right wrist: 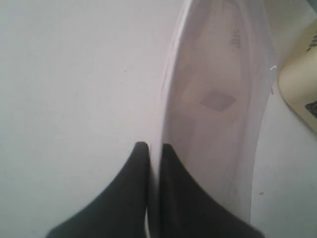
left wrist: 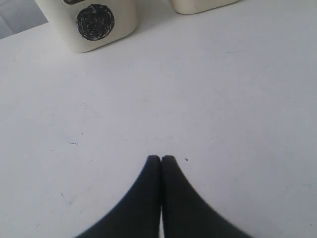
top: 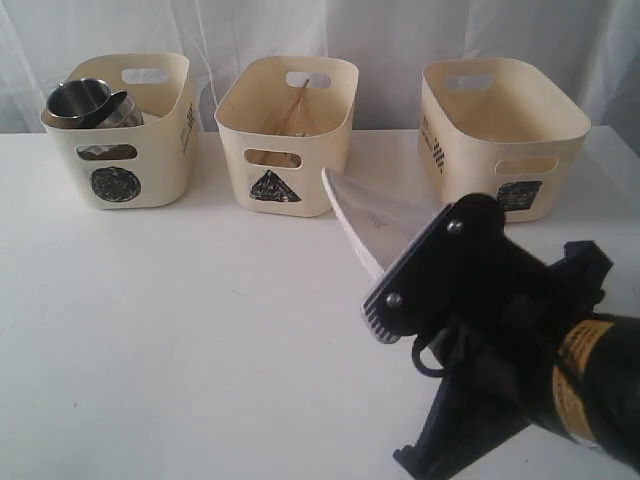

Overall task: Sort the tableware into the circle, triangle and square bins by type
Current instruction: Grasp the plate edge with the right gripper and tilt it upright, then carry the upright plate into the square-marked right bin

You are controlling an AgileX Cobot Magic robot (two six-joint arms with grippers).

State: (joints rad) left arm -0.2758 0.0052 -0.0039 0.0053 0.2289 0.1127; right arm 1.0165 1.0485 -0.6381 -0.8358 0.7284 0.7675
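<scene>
Right end effector grips the plate rim, left end effector closed empty; I'd ease it into the square bin.

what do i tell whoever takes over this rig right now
Left gripper: shut, empty, over the table well short of the circle bin.
Right gripper: shut on the white plate, held tilted on edge, not yet in any bin.
Done: steel mugs in the circle bin, chopsticks in the triangle bin.
Left: plate into a bin, likely the square bin, which looks empty. Other tableware isn't visible; check the bins.
</scene>
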